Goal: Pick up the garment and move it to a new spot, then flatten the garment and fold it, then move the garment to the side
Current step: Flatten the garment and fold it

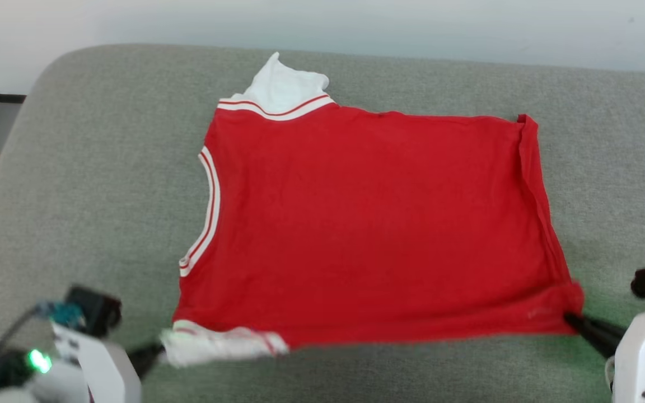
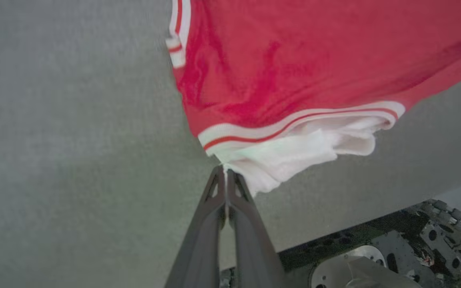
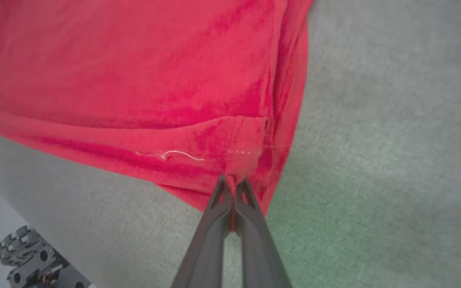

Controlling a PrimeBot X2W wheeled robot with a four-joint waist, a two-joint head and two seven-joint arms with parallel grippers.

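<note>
The garment (image 1: 367,224) lies spread, plain red side up, across the middle of a grey fabric surface (image 1: 76,168) — a cushion or a padded worktop, hard to say. The left pincer (image 2: 225,172) is clamped on the white sleeve (image 1: 221,342) at 7 o'clock. The right pincer (image 3: 234,182) pinches the red hem corner (image 3: 250,160) at 4 o'clock.
</note>
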